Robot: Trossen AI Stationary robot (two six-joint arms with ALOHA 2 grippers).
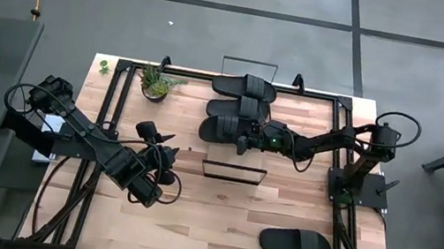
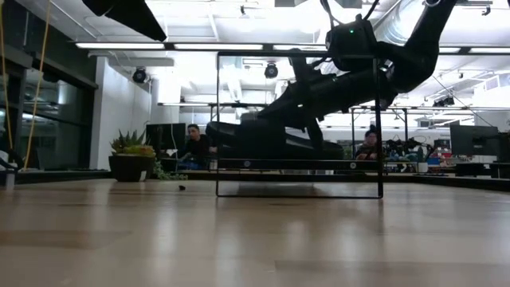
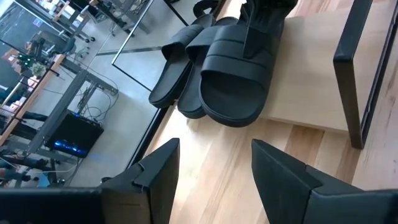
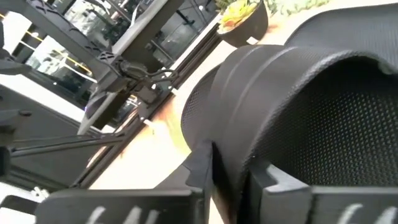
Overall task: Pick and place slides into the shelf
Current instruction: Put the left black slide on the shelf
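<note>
Plant: you see a small potted plant (image 1: 155, 83) at the far left of the surface (image 1: 216, 217), well apart from the shelf.
Left gripper: your left gripper (image 1: 166, 147) hovers over the surface left of the shelf; its fingers (image 3: 158, 177) stand partly apart with nothing between them.
Shelf: the light-wood shelf (image 1: 282, 165) sits mid-surface, with a black wire rail at each short end.
Slides on shelf: three slides lie side by side at the far end; the nearest of them (image 1: 228, 131) is the one your right arm is on, with the middle slide (image 1: 239, 108) and the farthest slide (image 1: 245, 86) beyond it.
Right gripper: your right gripper (image 1: 249, 135) reaches in from the right, fingers (image 4: 202, 165) narrowed onto that slide's strap.
Fourth slide: it (image 1: 295, 243) lies alone on the surface at the near right, well apart from the shelf.
</note>
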